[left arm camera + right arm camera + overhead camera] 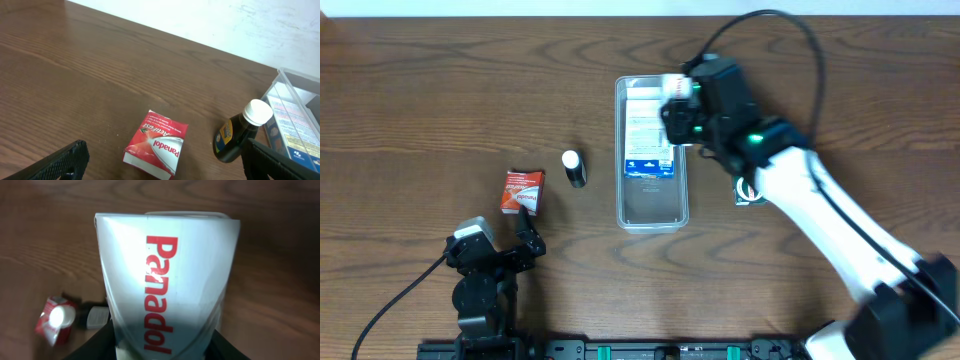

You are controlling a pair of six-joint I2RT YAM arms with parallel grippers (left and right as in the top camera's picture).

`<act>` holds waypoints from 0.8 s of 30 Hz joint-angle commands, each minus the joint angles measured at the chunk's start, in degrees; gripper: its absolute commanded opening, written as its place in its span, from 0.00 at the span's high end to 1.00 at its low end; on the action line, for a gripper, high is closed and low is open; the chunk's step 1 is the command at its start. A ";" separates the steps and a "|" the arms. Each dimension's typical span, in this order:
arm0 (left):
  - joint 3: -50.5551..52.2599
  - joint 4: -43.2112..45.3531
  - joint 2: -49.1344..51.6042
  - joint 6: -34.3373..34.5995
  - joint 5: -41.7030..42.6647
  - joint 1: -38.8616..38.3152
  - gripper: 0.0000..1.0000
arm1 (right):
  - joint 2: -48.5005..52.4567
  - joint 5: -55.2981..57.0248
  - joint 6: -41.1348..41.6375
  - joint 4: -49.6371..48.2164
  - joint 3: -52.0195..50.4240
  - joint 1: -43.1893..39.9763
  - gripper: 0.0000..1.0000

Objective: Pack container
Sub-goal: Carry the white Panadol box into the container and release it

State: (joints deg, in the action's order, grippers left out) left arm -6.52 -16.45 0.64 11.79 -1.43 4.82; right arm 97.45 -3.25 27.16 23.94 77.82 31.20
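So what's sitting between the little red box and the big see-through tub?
A small dark bottle with a white cap sits between the red box and the container. The overhead view shows it best.

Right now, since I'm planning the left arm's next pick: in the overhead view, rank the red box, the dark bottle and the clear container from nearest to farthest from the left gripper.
From the left gripper:
1. Red box, just ahead of it.
2. Dark bottle, farther ahead and slightly right.
3. Clear container, farthest, well off to the right.
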 commanded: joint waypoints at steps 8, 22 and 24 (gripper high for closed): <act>1.33 -0.52 -0.04 -0.13 0.61 0.09 0.02 | 13.68 -1.95 0.02 -13.33 0.17 2.29 0.53; 1.33 -0.52 -0.04 -0.13 0.61 0.09 0.02 | 16.02 -5.81 -0.39 -21.49 0.17 1.57 0.45; 1.33 -0.52 -0.04 -0.13 0.61 0.09 0.02 | 16.02 -5.81 -0.42 -19.80 0.17 1.03 0.56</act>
State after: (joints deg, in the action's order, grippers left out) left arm -6.52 -16.45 0.64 11.79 -1.43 4.82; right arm 113.10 -8.25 27.00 3.07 77.76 32.56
